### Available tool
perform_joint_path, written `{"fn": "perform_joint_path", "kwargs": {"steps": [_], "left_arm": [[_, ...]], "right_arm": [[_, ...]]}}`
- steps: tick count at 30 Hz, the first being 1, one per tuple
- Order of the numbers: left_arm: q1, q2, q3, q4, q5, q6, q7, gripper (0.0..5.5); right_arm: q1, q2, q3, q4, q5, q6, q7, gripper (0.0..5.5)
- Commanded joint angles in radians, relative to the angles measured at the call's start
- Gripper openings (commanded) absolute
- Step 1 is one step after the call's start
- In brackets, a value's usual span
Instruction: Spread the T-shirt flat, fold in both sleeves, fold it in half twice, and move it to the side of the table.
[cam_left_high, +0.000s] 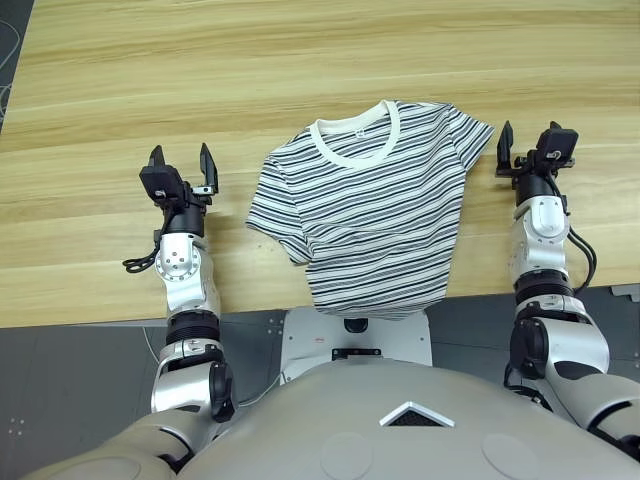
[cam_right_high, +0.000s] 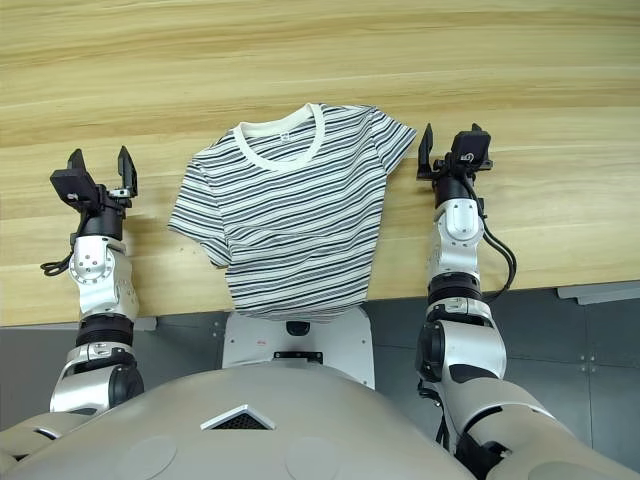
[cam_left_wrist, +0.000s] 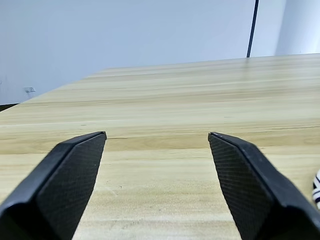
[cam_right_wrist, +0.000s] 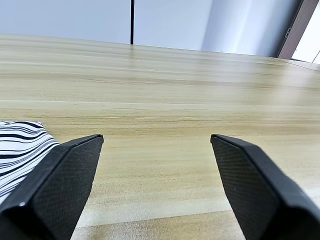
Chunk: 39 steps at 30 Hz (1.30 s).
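A black-and-white striped T-shirt with a white collar lies spread on the wooden table, collar away from me, hem hanging slightly over the near edge. Its left sleeve is partly tucked and creased. My left gripper stands open on the table just left of the shirt, nothing between its fingers. My right gripper stands open just right of the shirt's right sleeve, also holding nothing.
Bare wood stretches far beyond the shirt and out to both sides. The table's near edge runs just below both wrists. A pale wall rises behind the table's far end.
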<state>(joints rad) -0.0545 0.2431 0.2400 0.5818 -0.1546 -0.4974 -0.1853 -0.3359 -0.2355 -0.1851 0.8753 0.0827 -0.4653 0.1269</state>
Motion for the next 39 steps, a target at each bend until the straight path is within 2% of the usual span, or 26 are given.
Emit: {"fn": "perform_joint_path", "kwargs": {"steps": [1,26,29,32,35,39], "left_arm": [[-0.015,0.007,0.004,0.005,-0.007,0.016,-0.011,3.80],[-0.008,0.006,0.004,-0.011,-0.023,0.025,-0.035,3.80],[-0.003,-0.023,0.017,-0.056,-0.152,0.171,-0.117,3.80],[0.015,-0.065,0.068,-0.213,-0.437,0.481,-0.192,3.80],[0.042,-0.070,0.093,-0.352,-0.582,0.673,-0.188,3.80],[0.084,-0.062,0.090,-0.494,-0.639,0.845,-0.121,3.80]], "right_arm": [[-0.017,0.006,-0.003,0.002,0.005,0.007,0.002,3.98],[-0.014,0.007,-0.004,-0.004,0.007,0.007,0.001,3.98],[-0.015,0.007,-0.003,-0.002,0.007,0.006,0.003,3.98],[-0.013,0.009,-0.002,-0.006,0.005,0.005,0.002,3.98],[-0.012,0.014,0.001,-0.012,0.002,0.003,-0.003,3.98],[-0.010,0.020,0.007,-0.021,-0.005,-0.001,-0.008,3.98]]}}
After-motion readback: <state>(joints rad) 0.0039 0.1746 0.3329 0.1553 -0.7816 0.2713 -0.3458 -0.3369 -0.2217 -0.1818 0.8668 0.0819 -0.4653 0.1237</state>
